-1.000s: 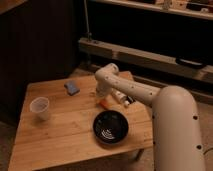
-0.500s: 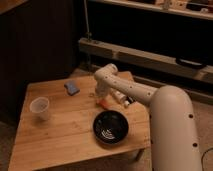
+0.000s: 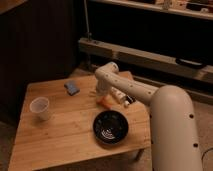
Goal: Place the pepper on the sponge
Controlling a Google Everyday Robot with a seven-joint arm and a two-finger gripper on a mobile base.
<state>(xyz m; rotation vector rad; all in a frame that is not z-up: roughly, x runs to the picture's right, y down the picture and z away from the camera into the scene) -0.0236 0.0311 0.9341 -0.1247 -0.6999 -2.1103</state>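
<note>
One gripper (image 3: 101, 96) is all you have to work with. It sits just above the middle of the frame, pointed down at the tabletop from the wrist of the white robot arm (image 3: 131, 90). I cannot tell you whether it is spread or closed on anything, because the wrist hides its tip.

Right at that tip lies the small, slim orange-red pepper (image 3: 104, 102), low against the light wooden slatted table (image 3: 60, 142). The small blue-grey rounded rectangular sponge (image 3: 72, 88) lies flat up and to the left of the gripper. It has nothing on top, and bare wood separates it from the pepper, so the pepper is not on the sponge.

Just right of the gripper, partly under the arm, lies a pale whitish oblong item (image 3: 119, 94). The round black bowl (image 3: 110, 127) sits in the lower middle of the frame, and the clear plastic cup (image 3: 40, 107) stands at the left.

I judge the step in hand to be the grasp of the pepper. You first need a sure hold on it, and you should check that before anything else. Then lift it clear of the boards, carry it the short way up and to the left, and set it down low over the sponge's middle. The sponge is a small target and a slim pepper could roll off its edge. Keep the wrist off the pale item as you go.
</note>
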